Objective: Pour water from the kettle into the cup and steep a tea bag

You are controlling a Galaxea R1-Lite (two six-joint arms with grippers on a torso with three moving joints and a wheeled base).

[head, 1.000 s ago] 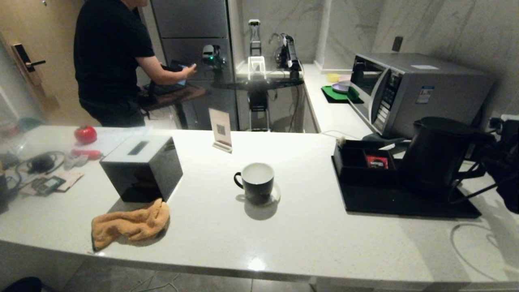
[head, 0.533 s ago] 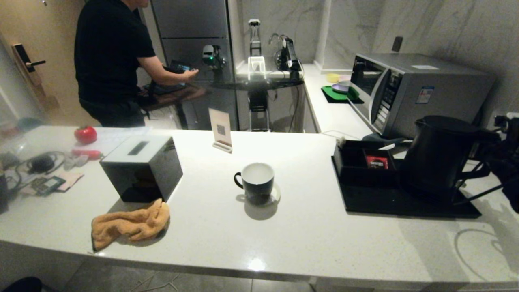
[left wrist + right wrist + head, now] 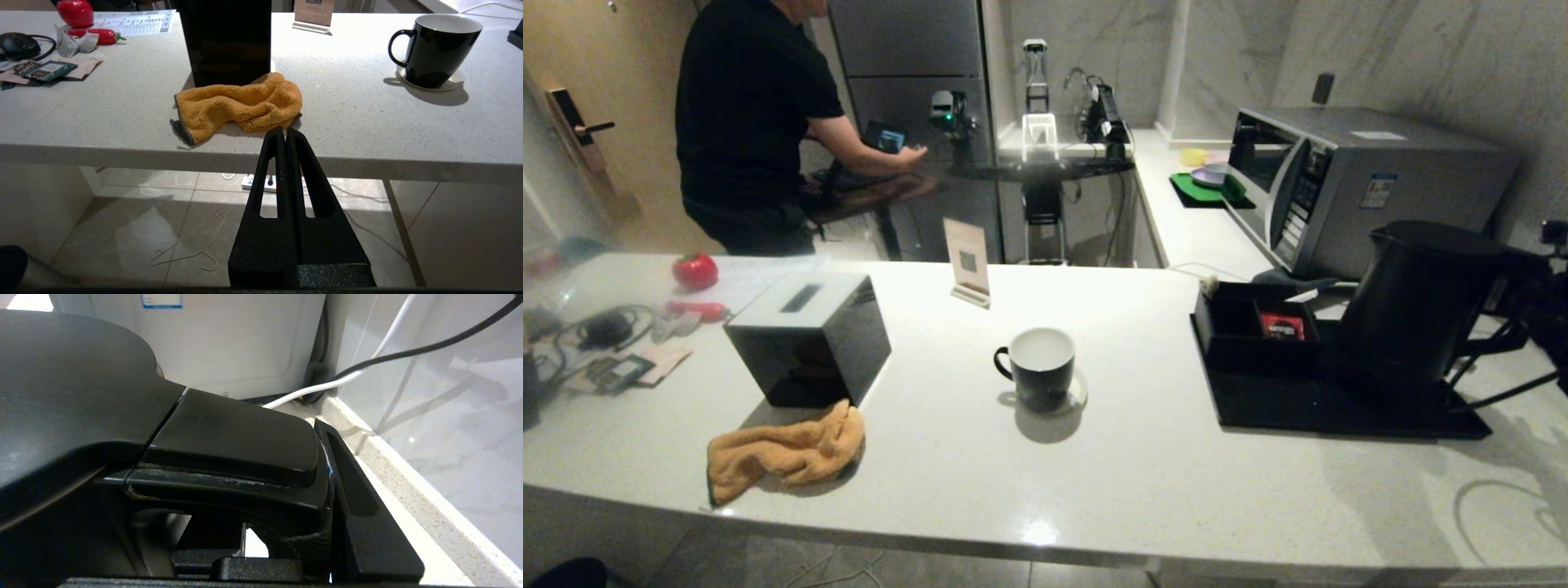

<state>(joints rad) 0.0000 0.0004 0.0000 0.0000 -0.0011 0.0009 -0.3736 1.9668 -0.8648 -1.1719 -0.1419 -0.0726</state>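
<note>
The tall matte black electric kettle (image 3: 1417, 306), with its flat lid and big loop handle, is where we fix our attention: in the head view it appears raised slightly off the low black compartment tray (image 3: 1339, 408) at the right end of the counter, its small spout turned toward the robot's left. The right gripper (image 3: 327, 477) is clamped on the handle at the kettle's right side; in the right wrist view we see one finger pressed against the handle's top piece. The small mug, black outside and white inside (image 3: 1039, 366), stands on a pale coaster well apart to the kettle's left, near the counter's middle, its ear handle pointing left and its mouth upright. We see no water against its white inside. We judge that the coming move is a leftward carry followed by a tilt over the spout, so the kettle's upright axis must lean toward the mug. The right arm is the nearer and already loaded. The left gripper (image 3: 285, 134) is parked above counter height, just in front of the counter's front edge, its jaws closed on nothing. The white speckled stone counter (image 3: 1143, 474) is flat and hard. Between kettle and mug it shows nothing standing. A microwave oven (image 3: 1364, 184) sits behind the tray, and a person in black (image 3: 752, 122) stands beyond the counter.
</note>
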